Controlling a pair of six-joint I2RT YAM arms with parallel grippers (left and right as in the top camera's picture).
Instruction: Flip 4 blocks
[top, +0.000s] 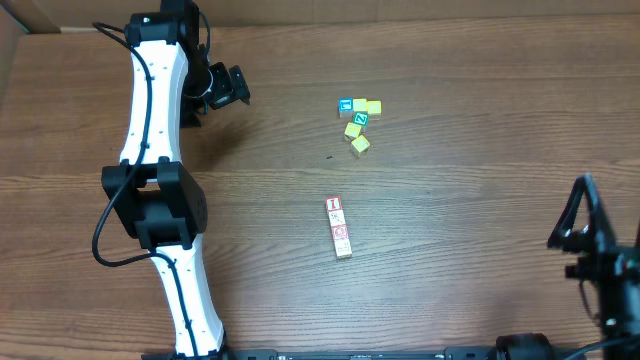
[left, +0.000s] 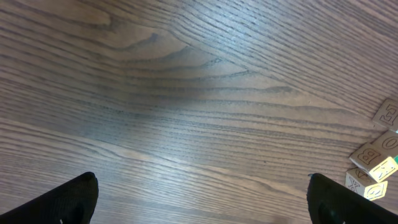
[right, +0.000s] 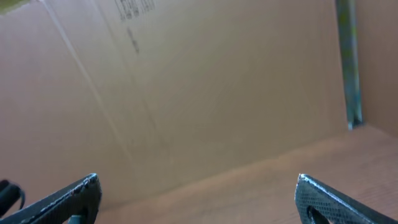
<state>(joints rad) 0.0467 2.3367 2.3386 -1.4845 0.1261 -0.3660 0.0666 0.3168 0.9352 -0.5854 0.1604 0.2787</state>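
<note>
so, our left hand (left: 202, 190) and right hand (right: 198, 186) both stand spread wide. the blocks (top: 338, 227) lie well apart from both.

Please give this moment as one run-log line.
left end effector: open, empty | right end effector: open, empty | four red-marked pale wooden cubes: one row, untouched

Yellow cubes (top: 360, 144) huddle beside a blue-faced cube (top: 346, 105).
</note>
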